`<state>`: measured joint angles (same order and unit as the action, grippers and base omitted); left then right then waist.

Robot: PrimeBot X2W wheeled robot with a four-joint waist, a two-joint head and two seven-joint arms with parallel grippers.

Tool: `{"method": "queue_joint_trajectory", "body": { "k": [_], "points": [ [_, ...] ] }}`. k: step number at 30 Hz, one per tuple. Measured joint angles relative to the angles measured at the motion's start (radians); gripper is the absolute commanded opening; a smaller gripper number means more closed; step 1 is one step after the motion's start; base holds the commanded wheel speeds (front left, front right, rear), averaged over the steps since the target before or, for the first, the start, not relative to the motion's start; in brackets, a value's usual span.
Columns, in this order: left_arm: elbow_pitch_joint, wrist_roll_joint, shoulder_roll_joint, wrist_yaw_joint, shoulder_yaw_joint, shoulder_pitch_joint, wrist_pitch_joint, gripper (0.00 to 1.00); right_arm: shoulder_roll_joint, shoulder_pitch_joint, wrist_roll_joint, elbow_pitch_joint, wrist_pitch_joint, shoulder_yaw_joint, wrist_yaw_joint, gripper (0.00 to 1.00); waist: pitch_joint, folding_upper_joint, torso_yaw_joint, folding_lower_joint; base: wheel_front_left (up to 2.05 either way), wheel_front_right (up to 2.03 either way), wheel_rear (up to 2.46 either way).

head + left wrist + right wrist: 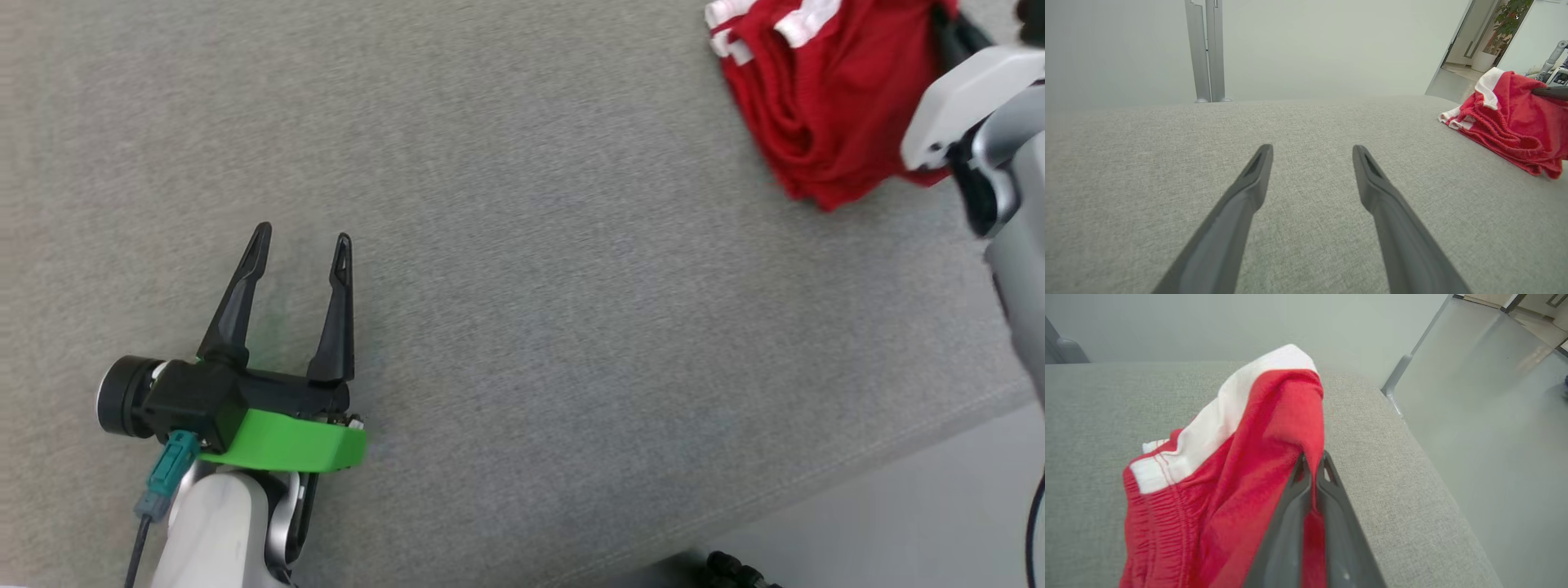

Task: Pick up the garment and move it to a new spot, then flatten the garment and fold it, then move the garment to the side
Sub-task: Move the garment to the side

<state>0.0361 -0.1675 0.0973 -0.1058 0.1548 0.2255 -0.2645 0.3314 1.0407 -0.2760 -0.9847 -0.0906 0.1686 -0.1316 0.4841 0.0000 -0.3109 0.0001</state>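
Shorts [816, 106], red with white trim, lie bunched at the far right corner of the grey padded surface [571, 327]. Expect soft, light, limp fabric; grip the elastic waistband. Right gripper [1312, 459] pinches a red fold, fingers closed. Left gripper [302, 237] is spread wide, empty, above the surface.

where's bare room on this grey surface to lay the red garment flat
The grey fabric surface between the open left gripper and the bunched red-and-white garment is bare. Crowded at the right edge, where the shut right gripper pinches the garment.
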Motion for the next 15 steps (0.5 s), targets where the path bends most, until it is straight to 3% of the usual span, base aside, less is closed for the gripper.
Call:
{"method": "queue_joint_trajectory", "body": {
  "k": [15],
  "points": [
    [-0.052,0.007,0.004,0.000,0.020,0.000,0.000,1.00,0.187,0.168,0.121,-0.218,-0.075,-0.197,0.000,0.00,0.091,0.0000,0.135,0.0000,0.00,0.00,0.00]
  ]
}}
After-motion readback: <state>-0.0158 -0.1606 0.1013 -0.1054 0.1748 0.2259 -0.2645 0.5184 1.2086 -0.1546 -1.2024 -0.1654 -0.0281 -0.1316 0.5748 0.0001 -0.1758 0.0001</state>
